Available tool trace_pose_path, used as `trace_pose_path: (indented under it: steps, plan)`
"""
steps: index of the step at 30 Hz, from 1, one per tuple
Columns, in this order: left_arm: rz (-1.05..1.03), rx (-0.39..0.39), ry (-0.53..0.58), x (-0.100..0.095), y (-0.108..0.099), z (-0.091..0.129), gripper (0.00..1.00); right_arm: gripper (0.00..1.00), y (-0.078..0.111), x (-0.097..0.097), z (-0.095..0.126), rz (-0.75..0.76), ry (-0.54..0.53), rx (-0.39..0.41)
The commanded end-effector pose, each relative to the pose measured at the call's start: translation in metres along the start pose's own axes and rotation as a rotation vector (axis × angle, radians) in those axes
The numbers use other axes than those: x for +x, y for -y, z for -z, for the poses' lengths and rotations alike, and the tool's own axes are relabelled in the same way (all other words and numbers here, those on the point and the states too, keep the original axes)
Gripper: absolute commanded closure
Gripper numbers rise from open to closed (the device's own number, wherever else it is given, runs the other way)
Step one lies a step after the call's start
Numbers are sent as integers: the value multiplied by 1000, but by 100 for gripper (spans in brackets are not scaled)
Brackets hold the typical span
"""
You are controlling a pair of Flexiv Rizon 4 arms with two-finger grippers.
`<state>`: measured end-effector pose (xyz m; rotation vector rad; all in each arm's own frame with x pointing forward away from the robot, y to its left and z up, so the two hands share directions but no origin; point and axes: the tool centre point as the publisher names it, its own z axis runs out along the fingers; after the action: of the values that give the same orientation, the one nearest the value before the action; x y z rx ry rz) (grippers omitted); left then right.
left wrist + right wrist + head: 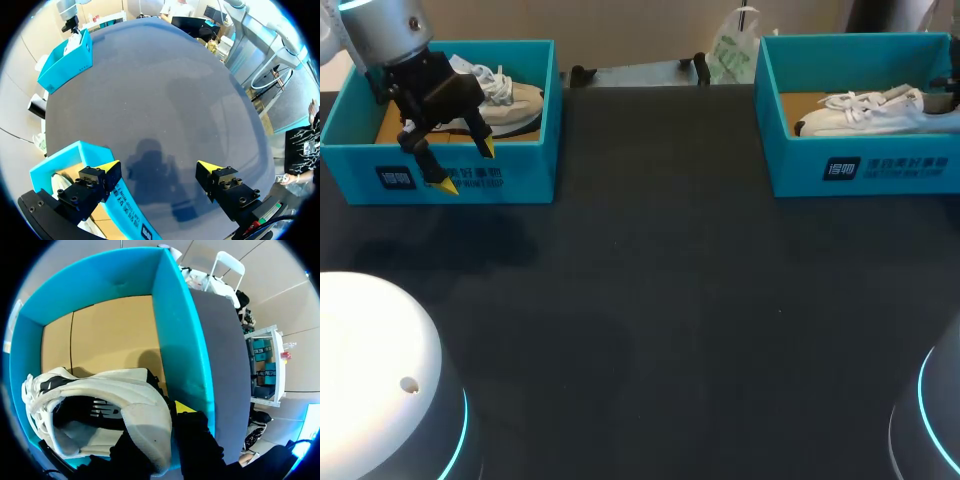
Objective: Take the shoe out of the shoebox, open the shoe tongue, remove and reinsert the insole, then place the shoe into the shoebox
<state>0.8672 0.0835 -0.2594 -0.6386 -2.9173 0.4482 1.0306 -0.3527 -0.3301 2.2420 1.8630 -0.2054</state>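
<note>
The right shoe (865, 110) lies in the right shoebox (860, 165), long axis 9-to-3 o'clock, heel at 3 beside the right gripper (175, 425), grip not discernible; the left gripper (466, 167) hangs wide open and empty over the left shoebox (520, 180)

Head: high behind, down over whole desk (670, 300). Left wrist: above left shoebox (65, 160), facing across desk to right shoebox (67, 62). Right wrist: close, down into right shoebox; shared by all three.

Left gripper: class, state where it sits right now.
In the head view, the left gripper hangs open at far left, over the front wall of the left shoebox, near its shoe.
</note>
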Motion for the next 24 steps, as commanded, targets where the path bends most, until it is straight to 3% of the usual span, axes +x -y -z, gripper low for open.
trace_pose_path:
  steps: [1,24]
  plan:
    - [-1,-2,-1,0,0,0,0,100,2,5,2,-1,-5,-3]
    - [-1,-2,-1,0,0,0,0,100,7,25,-30,14,-10,21]
